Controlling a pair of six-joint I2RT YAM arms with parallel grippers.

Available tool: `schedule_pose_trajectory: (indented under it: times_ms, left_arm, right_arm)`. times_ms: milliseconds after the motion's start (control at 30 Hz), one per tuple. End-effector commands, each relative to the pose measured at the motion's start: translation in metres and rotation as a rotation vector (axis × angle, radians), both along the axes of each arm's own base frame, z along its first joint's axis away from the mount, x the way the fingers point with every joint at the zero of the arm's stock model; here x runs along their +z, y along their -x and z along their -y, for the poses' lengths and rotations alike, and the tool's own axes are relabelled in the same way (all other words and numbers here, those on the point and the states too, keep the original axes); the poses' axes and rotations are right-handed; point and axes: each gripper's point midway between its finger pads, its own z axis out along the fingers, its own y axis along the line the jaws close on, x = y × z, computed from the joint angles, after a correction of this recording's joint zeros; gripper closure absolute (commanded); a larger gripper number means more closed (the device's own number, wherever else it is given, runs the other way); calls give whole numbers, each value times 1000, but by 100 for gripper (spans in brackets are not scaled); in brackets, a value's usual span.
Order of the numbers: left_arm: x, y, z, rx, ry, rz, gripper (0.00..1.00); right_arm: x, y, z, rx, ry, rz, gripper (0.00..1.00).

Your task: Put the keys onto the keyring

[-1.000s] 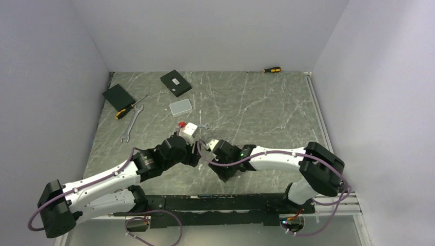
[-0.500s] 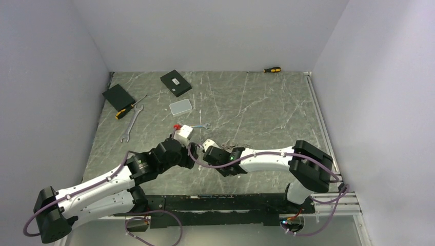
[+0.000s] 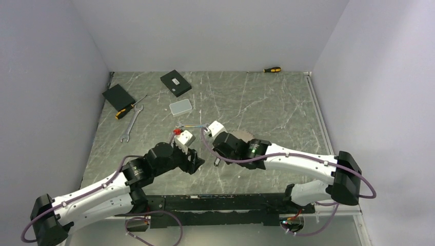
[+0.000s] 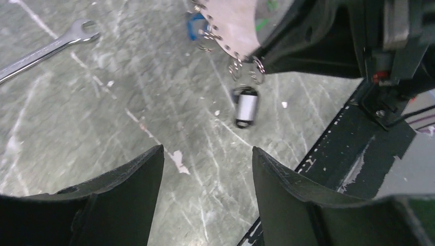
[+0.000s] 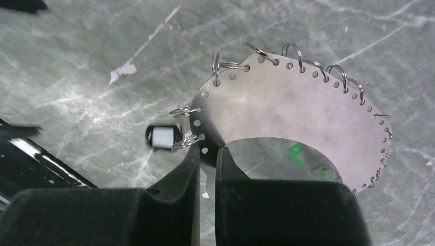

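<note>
The keyring [image 5: 287, 107] is a flat silver ring-shaped plate with holes round its rim and several small split rings in them. My right gripper [image 5: 206, 151] is shut on its inner edge and holds it above the table. Of the keys I make out only label tags: a black-and-white one [image 5: 163, 137] hanging from a split ring and a blue one [image 4: 195, 25]. The left wrist view has the keyring [image 4: 231, 23] at its top edge. My left gripper [image 4: 208, 154] is open, empty, well above bare table. From above, the left gripper [image 3: 197, 160] sits just left of the right gripper [image 3: 219, 152].
A silver wrench [image 3: 131, 124] lies at the left; the wrench in the left wrist view is another one, mid-table behind the grippers [image 4: 46, 48]. Two black boxes [image 3: 118, 96] [image 3: 175, 82], a grey box [image 3: 180, 107] and two screwdrivers [image 3: 127, 109] [image 3: 272, 69] lie further back. The dark rail [image 4: 359, 148] runs along the near edge.
My right gripper has closed on the keyring's edge and swung forward with it. The left arm has drawn back toward the near edge, its jaws still open.
</note>
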Motion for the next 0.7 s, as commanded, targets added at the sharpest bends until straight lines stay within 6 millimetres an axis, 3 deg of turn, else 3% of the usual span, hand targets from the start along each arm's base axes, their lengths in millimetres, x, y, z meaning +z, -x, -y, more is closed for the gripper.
schedule_pose_trajectory:
  times_ms: [0, 200, 500, 567, 667]
  left_arm:
    - [25, 6, 29, -140, 127, 82, 31]
    - [23, 8, 47, -215, 242, 182, 25]
    - [31, 10, 52, -303, 288, 406, 9]
    - [32, 8, 53, -292, 310, 423, 2]
    - [34, 1, 56, -271, 321, 438, 0]
  right_arm:
    - [44, -10, -1, 2, -56, 67, 100]
    - [82, -13, -7, -12, -145, 85, 100]
    - [115, -10, -11, -6, -234, 93, 100]
    - [122, -9, -11, -2, -254, 98, 100]
    - [129, -7, -11, 9, -278, 103, 100]
